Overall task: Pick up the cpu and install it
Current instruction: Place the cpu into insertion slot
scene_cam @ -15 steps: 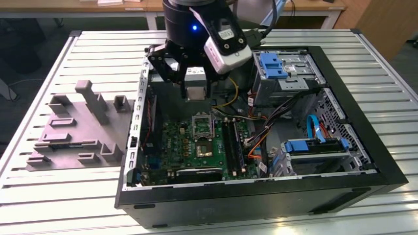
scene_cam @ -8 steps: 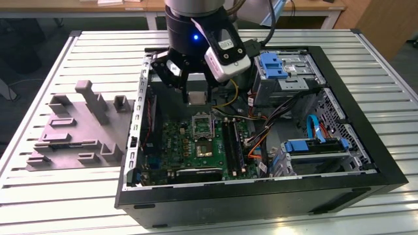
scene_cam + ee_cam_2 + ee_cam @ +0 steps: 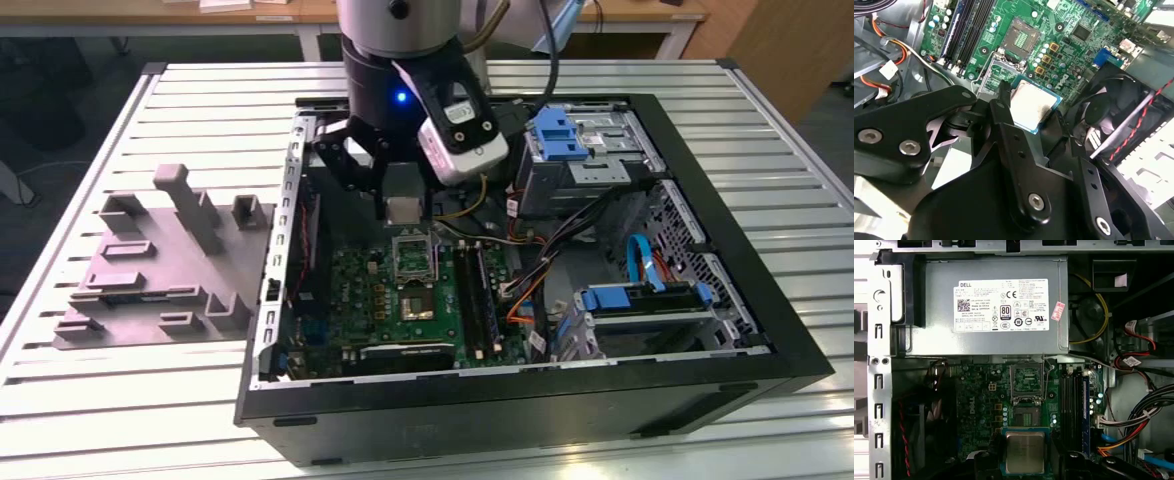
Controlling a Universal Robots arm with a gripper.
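Note:
My gripper (image 3: 402,198) hangs inside the open computer case (image 3: 534,400), above the green motherboard (image 3: 387,300). It is shut on the cpu (image 3: 1033,104), a thin square chip with a silvery top, held flat between the two black fingers (image 3: 1002,112). In the first wrist view the cpu (image 3: 1025,452) hovers just beside the open socket (image 3: 1026,416), on the side away from the power supply. The socket's shiny metal frame (image 3: 1027,379) stands swung open toward the power supply. The socket (image 3: 1021,36) is bare.
The grey power supply (image 3: 994,305) fills one end of the case. Memory slots (image 3: 1074,405) and coloured cables (image 3: 1134,415) run beside the socket. A black fan (image 3: 1114,107) is near the gripper. A grey moulded tray (image 3: 147,270) lies on the slatted table at the exterior view's left.

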